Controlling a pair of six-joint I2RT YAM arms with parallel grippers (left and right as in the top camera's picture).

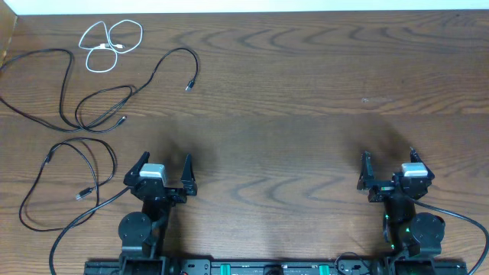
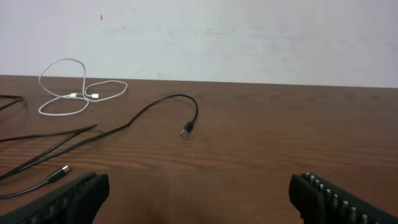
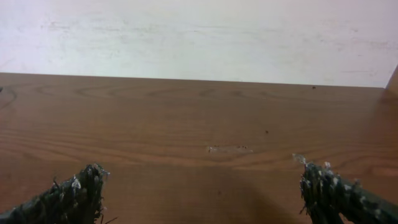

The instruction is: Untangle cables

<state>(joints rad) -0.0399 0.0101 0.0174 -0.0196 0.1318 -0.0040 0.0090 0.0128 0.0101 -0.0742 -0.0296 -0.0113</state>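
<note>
Both arms sit raised at the near edge of the counter (image 1: pixel 290 99). The left jaws are spread wide with nothing between them, and the right jaws are just as wide and just as empty. All the cables are on the left half. In the far-left corner lies the white cable (image 1: pixel 103 49), curled into a few small loops with its plug ends meeting in the middle; the left wrist view (image 2: pixel 74 96) shows it lying apart from the black ones. Just beside it, the long black cable (image 1: pixel 180 49) sweeps in from the left edge, loops over itself, then arcs up and over to a free plug lying on bare wood, seen out ahead of the left jaws (image 2: pixel 185 130). Nearer the robot is the lower black cable (image 1: pixel 79 196), sprawled in loose loops just left of the left arm. The right wrist view shows only wood grain.
</note>
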